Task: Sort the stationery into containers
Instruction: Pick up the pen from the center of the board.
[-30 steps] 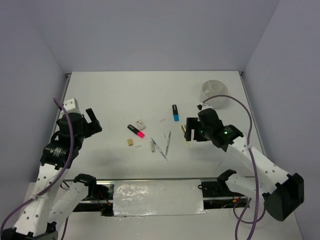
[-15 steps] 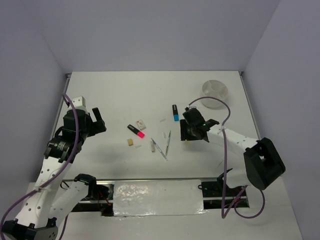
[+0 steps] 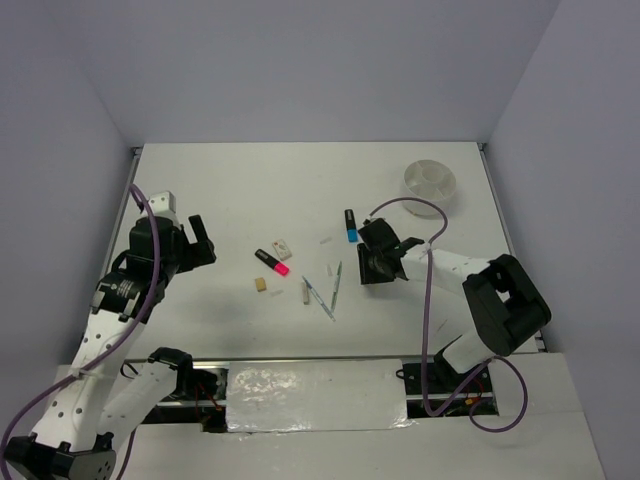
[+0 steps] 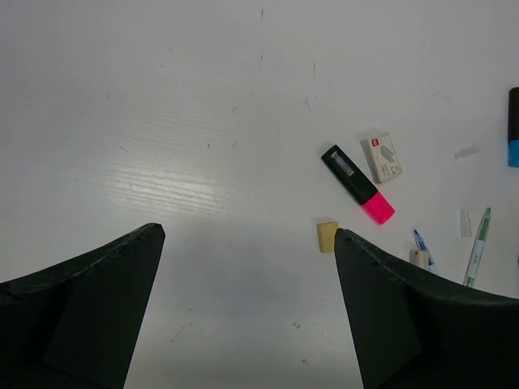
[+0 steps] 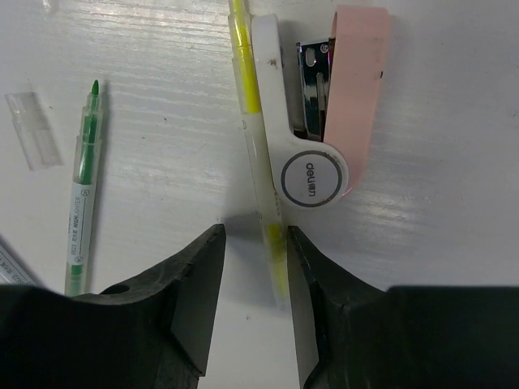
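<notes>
Yellow stick (image 5: 274,258) now lies between the fingers of the right gripper (image 5: 253,243), which has come down over it.
The jaws are narrow but not closed, so the pick seems near. A stapler (image 5: 340,89) sits tight against the stick and a green pen (image 5: 83,186) lies near. The way to the bowl (image 3: 409,182) in the far right corner of the table (image 3: 240,190) looks open. The left gripper (image 4: 247,233) hangs wide.

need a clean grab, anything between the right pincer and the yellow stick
Nothing between: the right pincer straddles the yellow stick. A pink-and-white stapler lies against the stick, just ahead of one finger.
</notes>
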Tool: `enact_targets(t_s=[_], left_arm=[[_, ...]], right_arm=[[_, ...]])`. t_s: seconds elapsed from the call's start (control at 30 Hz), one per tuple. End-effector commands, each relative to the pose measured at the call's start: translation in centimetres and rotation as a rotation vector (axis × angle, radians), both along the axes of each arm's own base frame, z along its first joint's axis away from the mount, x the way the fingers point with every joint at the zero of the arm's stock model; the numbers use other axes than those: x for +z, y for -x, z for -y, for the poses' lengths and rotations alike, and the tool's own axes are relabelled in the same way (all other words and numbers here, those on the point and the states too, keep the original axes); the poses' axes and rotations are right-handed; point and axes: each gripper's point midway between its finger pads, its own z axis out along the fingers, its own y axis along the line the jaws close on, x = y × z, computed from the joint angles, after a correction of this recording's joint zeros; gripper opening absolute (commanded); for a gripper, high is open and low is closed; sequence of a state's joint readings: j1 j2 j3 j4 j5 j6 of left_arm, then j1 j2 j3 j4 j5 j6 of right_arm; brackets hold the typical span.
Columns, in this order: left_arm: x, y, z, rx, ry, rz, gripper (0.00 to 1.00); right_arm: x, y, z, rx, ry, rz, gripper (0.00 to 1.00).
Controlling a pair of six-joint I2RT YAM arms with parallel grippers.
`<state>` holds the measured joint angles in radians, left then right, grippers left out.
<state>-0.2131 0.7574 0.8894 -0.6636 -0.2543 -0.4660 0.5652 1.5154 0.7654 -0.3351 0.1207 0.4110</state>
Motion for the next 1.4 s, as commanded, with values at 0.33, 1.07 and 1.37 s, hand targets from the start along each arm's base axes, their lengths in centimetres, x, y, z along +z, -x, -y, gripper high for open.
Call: enact_targets(t_s=[0.33,1.07,1.37], left_arm=[[0.7,-0.7,0.4,-0.030,-0.006,0.034,0.99],[0.6,-0.7,0.5,-0.032,-0.005,0.031,0.99],[0.1,-1.9,2.2,-0.068,0.065,-0.025,0.99]], right_arm=[[0.6,-2.1,-1.7,0.016,0.020,0.044,0.41],[-0.7,-3.6,-3.4,0.060,0.057,-0.006,0.07],[9.6,-3.0,-4.4,0.104,-0.138,0.201,0.00]])
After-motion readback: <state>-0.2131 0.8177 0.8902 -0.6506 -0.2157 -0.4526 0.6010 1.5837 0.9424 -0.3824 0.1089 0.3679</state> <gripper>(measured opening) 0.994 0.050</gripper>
